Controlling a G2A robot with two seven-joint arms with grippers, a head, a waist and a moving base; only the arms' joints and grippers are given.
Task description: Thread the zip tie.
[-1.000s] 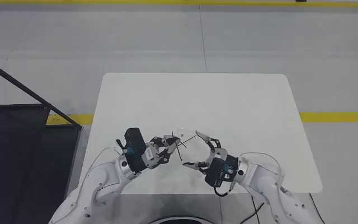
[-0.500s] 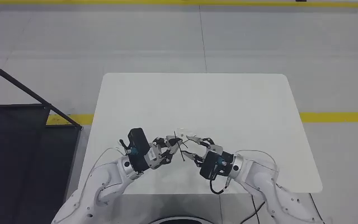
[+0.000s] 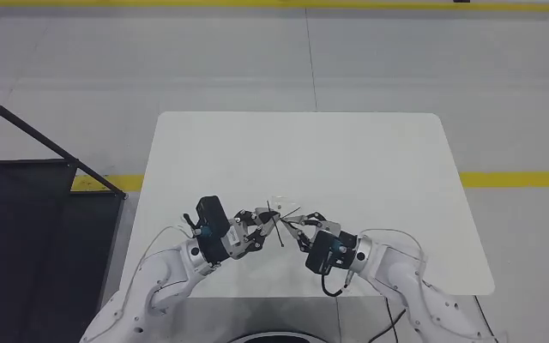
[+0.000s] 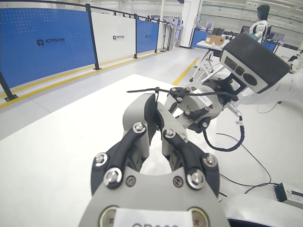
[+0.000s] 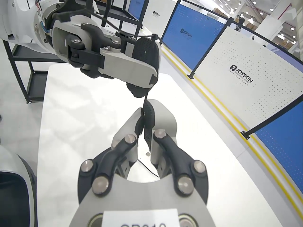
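At 6 o'clock over the white table (image 3: 360, 163), nearest to me, both arms are held well up and point at each other, the left from 8 o'clock, the right from 4 o'clock. The left gripper (image 4: 155, 109) is clamped on the black zip tie (image 4: 156, 89) just under its head, I think to hold the head steady as a target. The right gripper (image 5: 145, 116) pinches the strap, almost tip to tip with the left. A thin strand crosses at the head; whether it passes through, I cannot tell.

Logo with wordmark on blue fence panel (image 4: 51, 41) and white panel (image 4: 118, 38), upper left; cropped label (image 4: 155, 223) on left gripper (image 4: 155, 109).
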